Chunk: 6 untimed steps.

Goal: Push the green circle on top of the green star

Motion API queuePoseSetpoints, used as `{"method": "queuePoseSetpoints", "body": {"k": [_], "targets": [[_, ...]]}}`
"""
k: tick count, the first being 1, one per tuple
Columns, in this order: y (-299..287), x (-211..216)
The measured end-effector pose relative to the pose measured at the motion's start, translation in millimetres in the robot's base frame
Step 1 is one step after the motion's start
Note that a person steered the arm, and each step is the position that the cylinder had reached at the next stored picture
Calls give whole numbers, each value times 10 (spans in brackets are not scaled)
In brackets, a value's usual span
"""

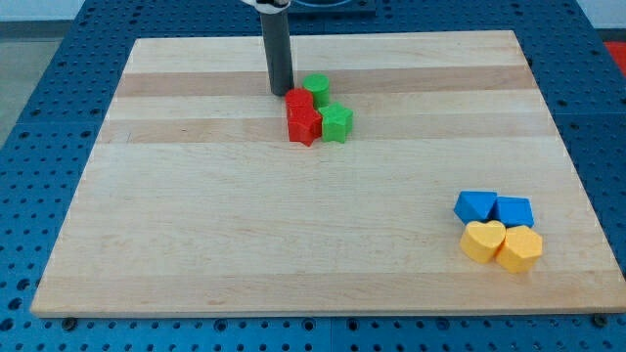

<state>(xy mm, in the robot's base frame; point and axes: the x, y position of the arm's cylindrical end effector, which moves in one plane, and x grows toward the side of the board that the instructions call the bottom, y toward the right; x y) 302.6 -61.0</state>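
Approach step: your tool, a bare rod gripping nothing, has my tip [281,92] at 9 o'clock of green circle [315,88]. Swing to its 12, push toward green star [336,121] at 5.

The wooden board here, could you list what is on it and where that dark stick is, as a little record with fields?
Board: wooden board on a blue perforated table
My tip: near the view's top, just left of the green circle, beside the red blocks
Green star: below the green circle, to the view's right of the red blocks
Red blocks: two, packed against the green ones
Blue blocks: two, at the view's lower right
Yellow blocks: two, just below the blue ones
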Motion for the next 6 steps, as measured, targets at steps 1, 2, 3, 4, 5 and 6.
{"method": "queuePoseSetpoints", "body": {"k": [1,2,3,4,5,6], "targets": [[147,-134],[449,-134],[533,-109],[533,11],[541,82],[578,82]]}}
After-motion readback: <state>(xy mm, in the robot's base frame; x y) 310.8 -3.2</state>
